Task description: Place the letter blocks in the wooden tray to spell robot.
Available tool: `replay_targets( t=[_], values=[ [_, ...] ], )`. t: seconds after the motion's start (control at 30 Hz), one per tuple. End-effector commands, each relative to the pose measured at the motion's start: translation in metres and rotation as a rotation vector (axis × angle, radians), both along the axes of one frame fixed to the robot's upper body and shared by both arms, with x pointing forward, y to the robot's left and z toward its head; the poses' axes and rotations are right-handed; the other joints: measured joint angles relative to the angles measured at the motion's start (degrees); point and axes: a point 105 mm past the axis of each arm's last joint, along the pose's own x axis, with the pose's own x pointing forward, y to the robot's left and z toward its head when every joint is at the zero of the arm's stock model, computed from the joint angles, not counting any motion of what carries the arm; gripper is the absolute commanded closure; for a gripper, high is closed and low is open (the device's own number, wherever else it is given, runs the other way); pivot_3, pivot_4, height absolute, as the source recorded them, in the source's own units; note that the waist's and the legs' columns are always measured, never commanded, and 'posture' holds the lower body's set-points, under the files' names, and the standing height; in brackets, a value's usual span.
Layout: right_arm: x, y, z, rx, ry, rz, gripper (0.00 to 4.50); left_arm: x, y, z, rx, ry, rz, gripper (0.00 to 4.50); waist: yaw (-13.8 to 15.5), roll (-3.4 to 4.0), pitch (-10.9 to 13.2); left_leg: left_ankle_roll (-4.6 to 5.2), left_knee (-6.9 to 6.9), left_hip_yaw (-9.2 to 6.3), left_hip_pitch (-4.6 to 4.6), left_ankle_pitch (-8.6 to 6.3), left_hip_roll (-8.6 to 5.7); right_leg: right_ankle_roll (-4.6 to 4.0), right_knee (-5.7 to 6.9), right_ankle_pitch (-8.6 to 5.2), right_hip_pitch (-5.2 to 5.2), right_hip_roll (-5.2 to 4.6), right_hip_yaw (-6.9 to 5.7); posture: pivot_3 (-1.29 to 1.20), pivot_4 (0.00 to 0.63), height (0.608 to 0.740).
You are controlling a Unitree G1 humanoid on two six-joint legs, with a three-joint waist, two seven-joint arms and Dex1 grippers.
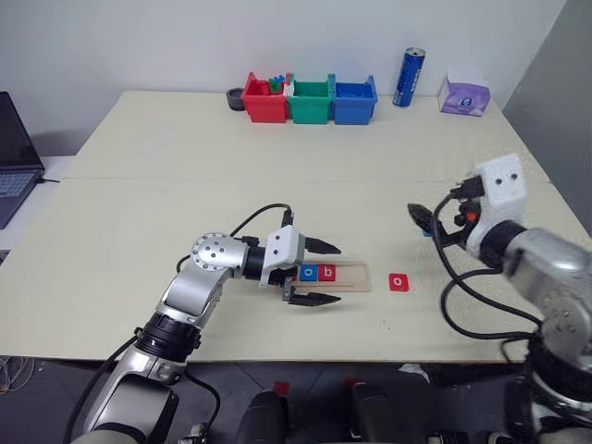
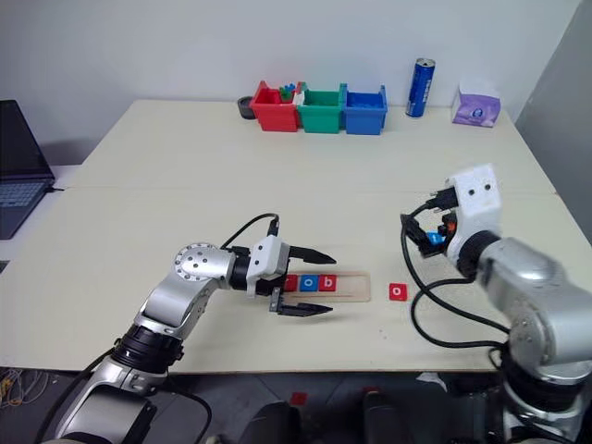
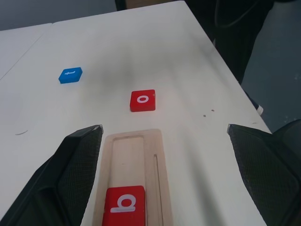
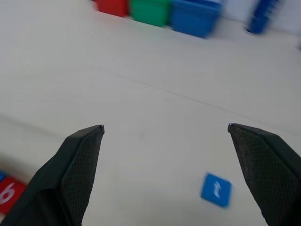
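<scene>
Bench [image 1: 277, 176], pale and wide, carries everything. Laptop [image 1: 14, 153] sits at its far left edge. Red bin [image 1: 264, 100], green bin [image 1: 310, 100] and blue bin [image 1: 354, 100] stand in a row at the back, with a blue can [image 1: 408, 78] and purple tissue pack [image 1: 464, 95] to their right. Left tool [image 1: 314, 273] lies low over the bench, fingers spread wide either side of the wooden tray [image 1: 354, 276], gripping nothing. Right tool [image 4: 164, 136] hangs raised above the bench on the right, jaws wide apart, empty. Wooden tray lies flat near the front edge, its left part between the left tool's fingers. Inside it, blue o block [image 1: 308, 272] and red b block [image 1: 326, 272] sit side by side, touching; the right part of the groove is bare. Red o block [image 1: 398, 282] lies on the bench just right of the tray. Blue t block [image 3: 70, 75] lies farther right, well apart from the tray, under the right tool.
</scene>
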Motion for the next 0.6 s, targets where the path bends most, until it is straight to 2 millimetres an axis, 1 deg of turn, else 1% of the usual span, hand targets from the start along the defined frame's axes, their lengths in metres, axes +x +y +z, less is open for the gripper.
replay_targets(
  t=[0.03, 0.07, 0.13, 0.23, 0.4, 0.6],
  values=[
    [-0.017, 0.008, -0.027, -0.046, 0.006, 0.323, 0.02, -0.001, -0.002, 0.011, -0.026, -0.039, -0.026, 0.0, 0.0, 0.0, 0.0, 0.08, 0.01, 0.02, -0.03, -0.04, -0.01, 0.0, -0.01, 0.0, -0.01, -0.01, 0.02, 0.0, 0.15, 0.74],
    [-0.021, 0.005, -0.041, -0.066, 0.032, 0.378, 0.02, -0.001, -0.002, 0.011, -0.027, -0.04, -0.023, 0.0, -0.1, -0.01, 0.0, 0.13, 0.01, 0.09, -0.03, -0.07, -0.03, 0.01, -0.02, -0.01, -0.02, -0.03, 0.02, 0.0, 0.15, 0.74],
    [-0.03, 0.003, -0.061, -0.092, 0.071, 0.473, 0.02, 0.0, -0.002, 0.012, -0.034, -0.04, -0.018, 0.0, -0.1, -0.03, 0.0, 0.2, 0.04, 0.2, -0.01, -0.11, -0.03, 0.01, 0.03, 0.0, -0.07, -0.05, 0.04, 0.0, 0.15, 0.74],
    [-0.032, 0.002, -0.078, -0.113, 0.088, 0.544, 0.02, 0.0, -0.001, 0.014, -0.038, -0.037, -0.015, 0.0, -0.5, -0.08, 0.1, 0.2, 0.09, 0.23, 0.13, -0.12, -0.03, 0.01, 0.18, 0.0, -0.07, -0.06, 0.15, 0.0, 0.15, 0.74],
    [-0.016, -0.002, -0.093, -0.15, 0.081, 0.566, 0.02, 0.001, -0.001, 0.014, -0.037, -0.037, -0.005, 0.0, -0.3, -0.09, 0.1, 0.19, 0.13, 0.34, 0.27, -0.11, 0.0, 0.23, 0.28, -0.13, -0.01, 0.02, 0.12, 0.0, 0.15, 0.74],
    [-0.007, 0.001, -0.101, -0.158, 0.083, 0.598, 0.02, 0.0, 0.001, 0.015, -0.035, -0.035, -0.009, 0.0, -0.1, -0.09, 0.1, 0.19, 0.15, 0.37, 0.22, -0.11, 0.0, -0.03, 0.25, 0.03, -0.02, 0.01, 0.14, 0.0, 0.15, 0.74]
  ],
)
